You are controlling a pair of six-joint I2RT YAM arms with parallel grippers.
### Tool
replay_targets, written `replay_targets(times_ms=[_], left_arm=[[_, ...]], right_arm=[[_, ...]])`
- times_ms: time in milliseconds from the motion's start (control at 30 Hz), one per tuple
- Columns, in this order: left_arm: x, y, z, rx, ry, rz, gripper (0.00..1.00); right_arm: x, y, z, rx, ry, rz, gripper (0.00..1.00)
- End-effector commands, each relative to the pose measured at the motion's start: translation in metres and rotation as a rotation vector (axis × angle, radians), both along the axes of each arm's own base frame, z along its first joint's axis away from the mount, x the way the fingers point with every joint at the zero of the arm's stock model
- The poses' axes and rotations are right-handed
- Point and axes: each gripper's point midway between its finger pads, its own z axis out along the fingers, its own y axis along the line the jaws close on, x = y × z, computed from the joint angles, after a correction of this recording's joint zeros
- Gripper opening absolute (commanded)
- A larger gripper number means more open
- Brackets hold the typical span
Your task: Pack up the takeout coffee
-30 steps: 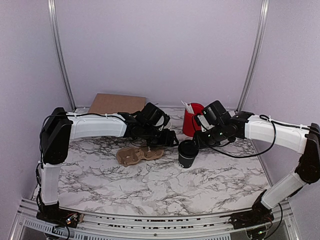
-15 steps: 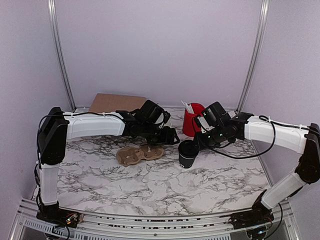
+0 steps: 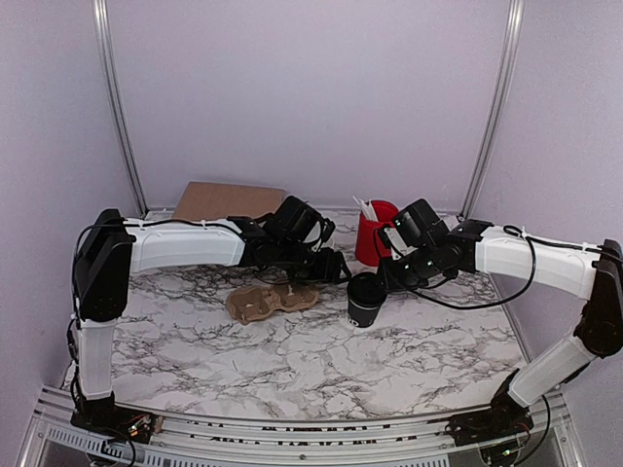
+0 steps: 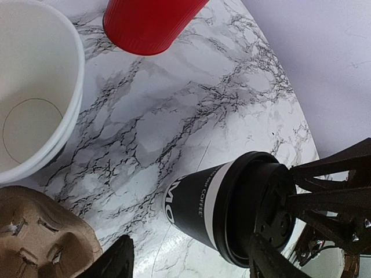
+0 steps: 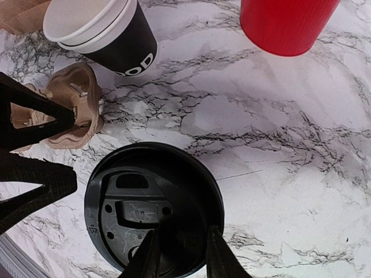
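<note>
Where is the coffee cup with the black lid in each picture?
Top external: the coffee cup stands just right of centre.
Left wrist: coffee cup at lower right, lettering showing.
Right wrist: coffee cup at bottom centre, lid seen from above.
Shared landmark: the red cup, in all three.

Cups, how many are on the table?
3 that I can tell apart: the lidded coffee mid-table, the red cup behind it, and a white-rimmed black cup beside the carrier. That one looks like nested cups, so more may be hidden.
</note>
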Motion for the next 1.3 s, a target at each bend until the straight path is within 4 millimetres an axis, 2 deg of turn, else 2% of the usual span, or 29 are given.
replay_targets(times_ms=[0, 500, 1000, 1267], left_arm=[[0.001, -0.010, 0.002, -0.021, -0.011, -0.019, 0.66], [0.000, -0.016, -0.011, 0.002, 0.001, -0.033, 0.59], [-0.007, -0.002, -0.049, 0.102, 0.047, -0.028, 0.44], [-0.011, 0.004, -0.065, 0.133, 0.070, -0.024, 0.41]], right_arm=[[-0.001, 0.006, -0.001, 0.008, 0.000, 0.010, 0.28], [-0.001, 0.007, -0.008, 0.002, 0.014, 0.018, 0.27], [-0.012, 0.004, -0.025, 0.022, 0.053, 0.000, 0.26], [-0.018, -0.001, -0.033, 0.028, 0.073, -0.014, 0.26]])
